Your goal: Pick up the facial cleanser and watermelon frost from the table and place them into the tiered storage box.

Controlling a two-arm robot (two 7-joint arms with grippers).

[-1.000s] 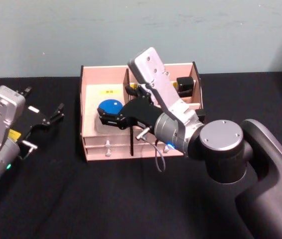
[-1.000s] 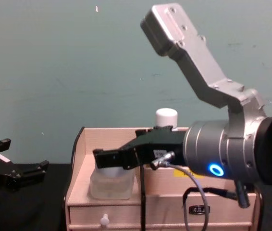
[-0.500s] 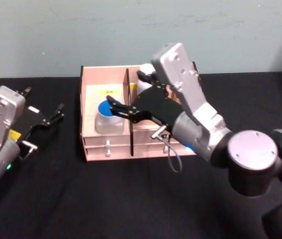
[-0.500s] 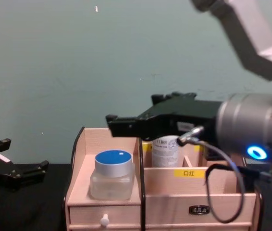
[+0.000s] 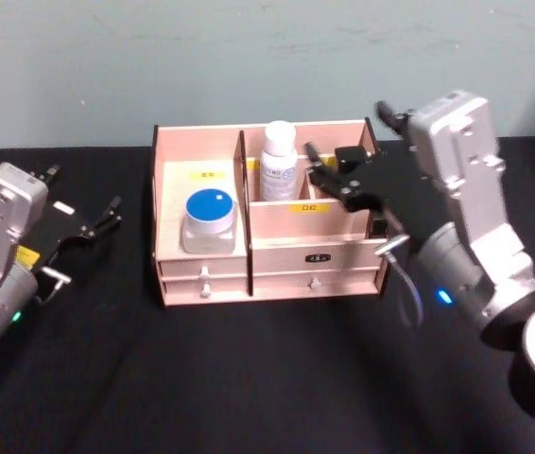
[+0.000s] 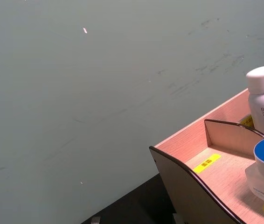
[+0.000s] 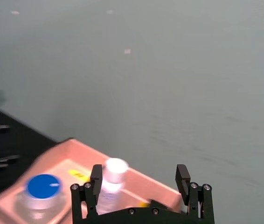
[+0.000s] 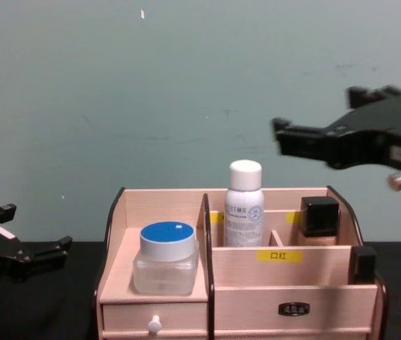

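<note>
Nearest the right gripper (image 5: pixel 318 170): nothing but air between its widely spread fingers, poised above the right-hand end of the tiered storage box (image 5: pixel 343 253). Just below and beside the fingertips, a black-capped bottle (image 8: pixel 319 219) in the rear right compartment. A little farther off on the fingertip side, a white bottle (image 5: pixel 278 161) upright in the rear middle compartment. Beyond that, a blue-lidded jar (image 5: pixel 209 219) seated in the far end compartment. Farthest of all, well clear of the box over the black table (image 5: pixel 249 378), the left gripper (image 5: pixel 83 189), parked with fingers apart and empty. Cannot tell from the labels which container is the cleanser and which the watermelon frost. Judging by both containers sitting inside the box and nothing loose on the table, placing looks finished; next, probably only a clean pull-back of the right arm without clipping the bottle caps.
</note>
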